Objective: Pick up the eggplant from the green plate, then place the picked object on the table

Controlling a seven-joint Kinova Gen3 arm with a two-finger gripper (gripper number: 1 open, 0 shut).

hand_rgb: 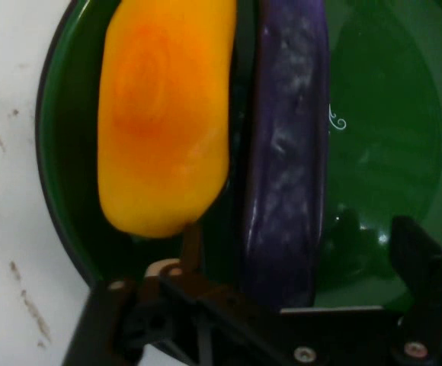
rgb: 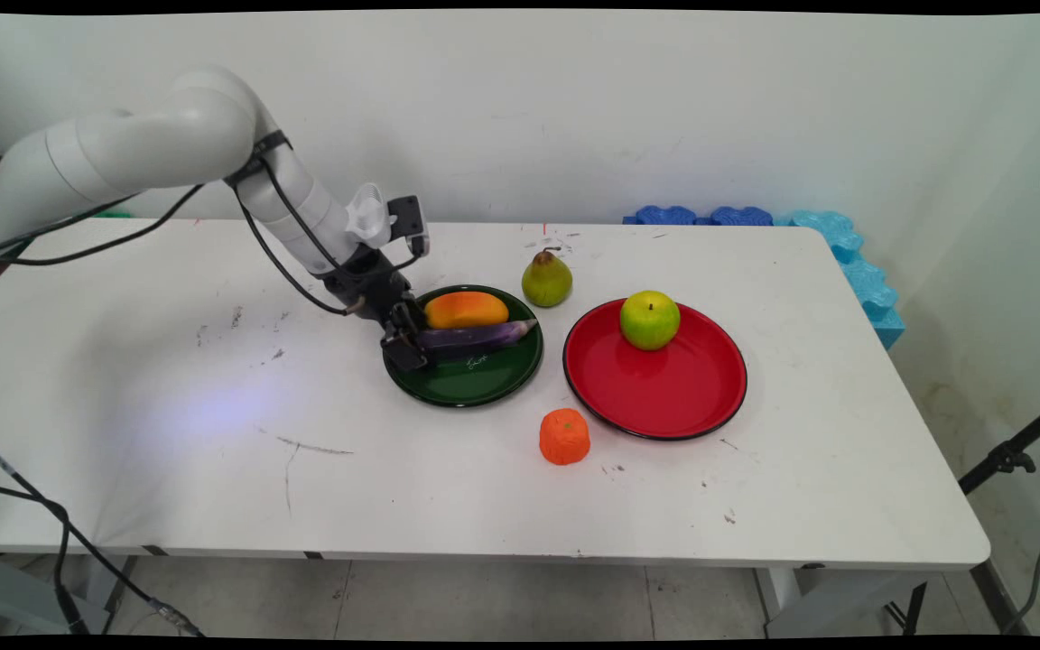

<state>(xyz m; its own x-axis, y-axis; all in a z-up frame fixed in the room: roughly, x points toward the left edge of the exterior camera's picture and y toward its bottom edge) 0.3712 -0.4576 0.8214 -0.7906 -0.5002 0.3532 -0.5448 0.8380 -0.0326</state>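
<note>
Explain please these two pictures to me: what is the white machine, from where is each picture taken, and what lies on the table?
The white machine is a robot arm with a black gripper. The main view looks down across the white table; the hand view comes from a camera on the gripper itself. On a green plate lie a purple eggplant and an orange-yellow mango. The gripper's fingers stand either side of the eggplant's end, open. A green apple sits on a red plate. A pear and an orange stand on the table.
</note>
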